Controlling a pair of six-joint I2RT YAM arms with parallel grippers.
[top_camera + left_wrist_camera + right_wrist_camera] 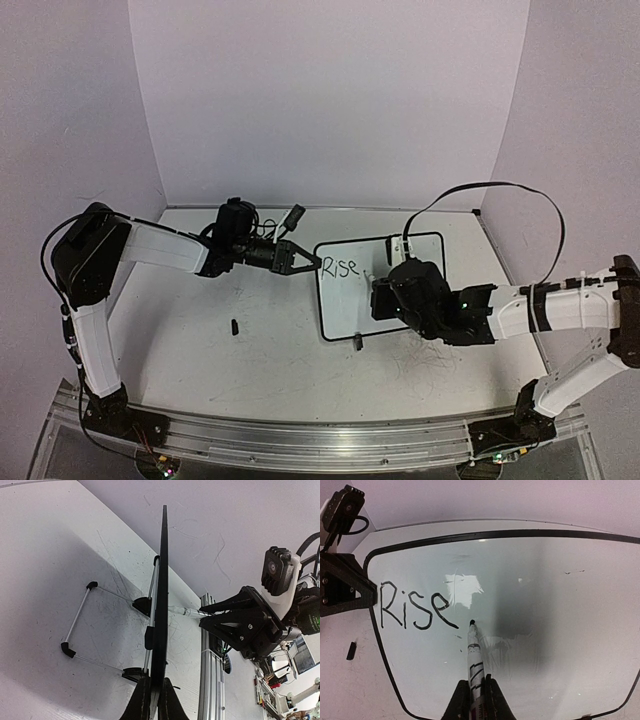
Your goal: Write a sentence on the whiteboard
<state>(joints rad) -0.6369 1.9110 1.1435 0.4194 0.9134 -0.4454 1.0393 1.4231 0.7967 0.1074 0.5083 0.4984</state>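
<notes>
The small black-framed whiteboard [545,630] stands propped, left gripper [154,690] pinching its edge; right gripper [476,695] clamps a thin white marker [474,652]. Press hard and it might tip.

Scuffed table [200,370] (whiteboard [340,305], black piece [234,326])

Left arm [160,245]: reaching right, left gripper [306,262] clamped on the whiteboard [345,312].
Right arm [540,310]: reaching left, right gripper [476,696] pinching marker [474,650].
</notes>
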